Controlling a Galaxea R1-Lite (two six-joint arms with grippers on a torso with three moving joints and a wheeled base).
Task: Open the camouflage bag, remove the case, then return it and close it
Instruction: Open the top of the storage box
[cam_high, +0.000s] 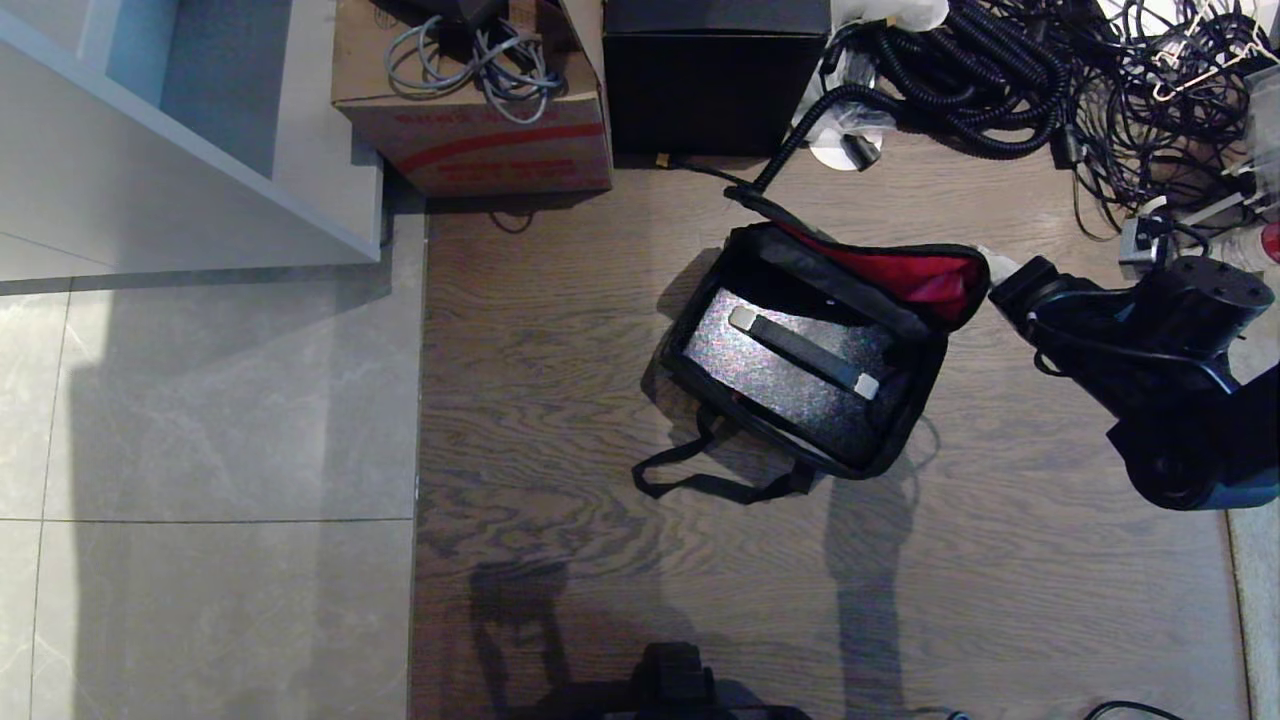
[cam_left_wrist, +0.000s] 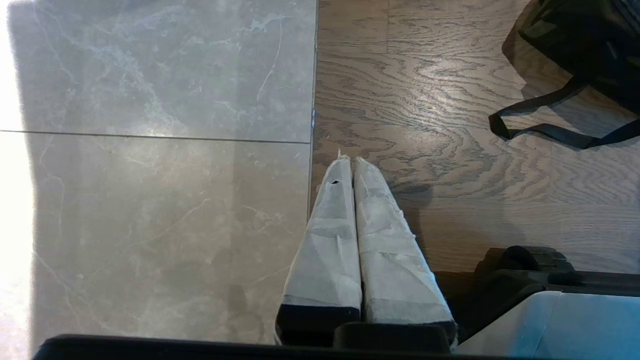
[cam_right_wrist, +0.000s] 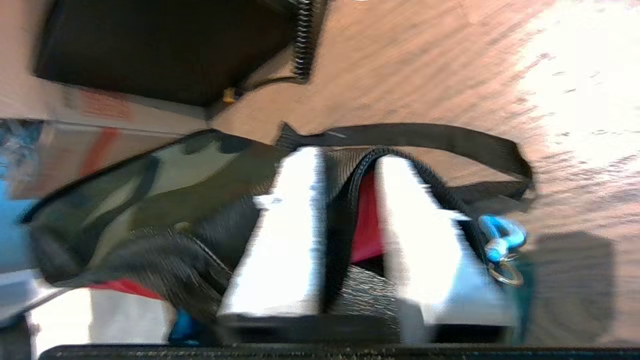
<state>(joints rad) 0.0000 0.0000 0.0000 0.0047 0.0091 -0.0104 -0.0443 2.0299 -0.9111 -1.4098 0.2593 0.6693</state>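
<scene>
Head view: the camouflage bag (cam_high: 800, 350) sits in the middle of the frame, lid flipped back, the case (cam_high: 790, 375) inside. The right gripper (cam_high: 985, 262) is at the lid's edge.

Left wrist view: the left gripper (cam_left_wrist: 352, 162) is pressed shut over the floor.

Right wrist view: the jaws stand apart around the lid's rim. Let go fully, then go for the case's handle.

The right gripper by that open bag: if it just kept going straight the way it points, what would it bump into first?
Most likely the camouflage bag itself. The right gripper already straddles the bag's black zipper edge, fingers parted, with the red lining straight ahead. The motion blur makes the depth uncertain.
</scene>
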